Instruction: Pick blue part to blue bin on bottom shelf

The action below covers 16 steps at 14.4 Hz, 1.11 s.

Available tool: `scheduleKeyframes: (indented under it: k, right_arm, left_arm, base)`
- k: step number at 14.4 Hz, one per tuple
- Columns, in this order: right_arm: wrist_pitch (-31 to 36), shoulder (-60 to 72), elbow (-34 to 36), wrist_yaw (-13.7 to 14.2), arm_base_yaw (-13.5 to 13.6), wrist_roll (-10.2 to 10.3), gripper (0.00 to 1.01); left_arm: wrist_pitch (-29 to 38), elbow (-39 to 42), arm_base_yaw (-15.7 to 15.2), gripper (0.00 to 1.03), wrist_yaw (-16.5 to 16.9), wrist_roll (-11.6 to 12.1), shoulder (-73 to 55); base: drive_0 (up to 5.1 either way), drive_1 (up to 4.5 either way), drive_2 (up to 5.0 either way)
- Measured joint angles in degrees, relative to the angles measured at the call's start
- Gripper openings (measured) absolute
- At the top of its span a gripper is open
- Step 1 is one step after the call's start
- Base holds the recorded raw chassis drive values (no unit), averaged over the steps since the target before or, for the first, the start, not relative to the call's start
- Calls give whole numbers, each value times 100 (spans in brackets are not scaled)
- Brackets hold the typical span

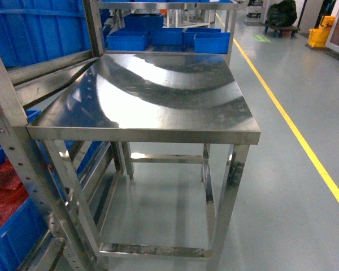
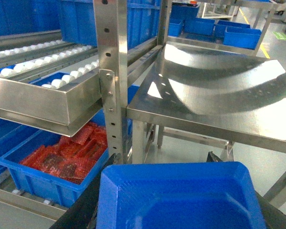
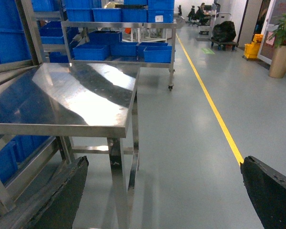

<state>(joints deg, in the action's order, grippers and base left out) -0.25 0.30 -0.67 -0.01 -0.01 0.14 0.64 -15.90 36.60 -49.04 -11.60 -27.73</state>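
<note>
The left gripper grasps the blue part, a tray-like piece between its dark fingers, at the near edge of the left wrist view. The right gripper is released, jaws wide apart over the floor. Beyond the part, a blue bin of red pieces sits on the bottom shelf; beside it stands the steel desk. Farther off are more bins.
</note>
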Motion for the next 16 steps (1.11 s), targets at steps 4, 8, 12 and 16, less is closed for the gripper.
scheduleKeyframes:
  k: [4,8,12,16]
  right_arm:
    - [0,0,0,11,0,0,98]
    - [-11,0,0,7,0,0,98]
    - [0,0,0,4,0,0,98]
    - [7,0,0,0,0,0,98]
  left_arm:
    - [7,0,4,43,9,0,20]
    - [4,0,4,43,2,0,24]
    - [-4,0,4,43,-2,0,28]
    - [-9,0,4,43,0,0,20]
  base:
    - [-467,249,249]
    - [-489,243,243]
    - [-497,239,239]
    - [-501,237,237]
